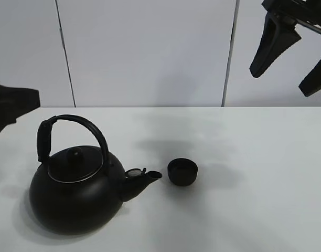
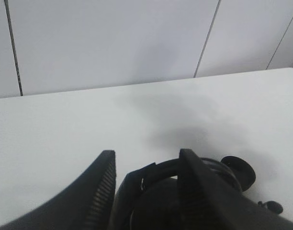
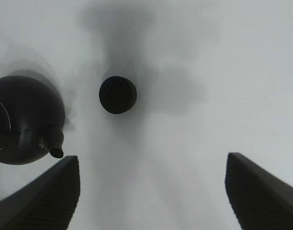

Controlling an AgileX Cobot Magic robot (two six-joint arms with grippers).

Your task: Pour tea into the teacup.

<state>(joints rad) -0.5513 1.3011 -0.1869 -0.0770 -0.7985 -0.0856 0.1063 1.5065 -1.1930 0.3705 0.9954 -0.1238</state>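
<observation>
The teacup (image 1: 182, 171) is a small, low black cup standing on the white table just right of the kettle's spout (image 1: 150, 177). It also shows in the right wrist view (image 3: 118, 94). The big black kettle (image 1: 76, 197) with an arched handle (image 1: 79, 126) stands front left, and also shows in the right wrist view (image 3: 24, 122). My right gripper (image 1: 279, 84) is open and empty, high above the table at the upper right; in the right wrist view it (image 3: 152, 156) looks down on the cup. My left gripper (image 2: 146, 152) is open, close above the kettle's handle (image 2: 153, 173), touching nothing.
The white table (image 1: 255, 157) runs back to a white panelled wall (image 1: 150, 52). Only the edge of my left arm (image 1: 8, 105) shows at the far left of the exterior high view.
</observation>
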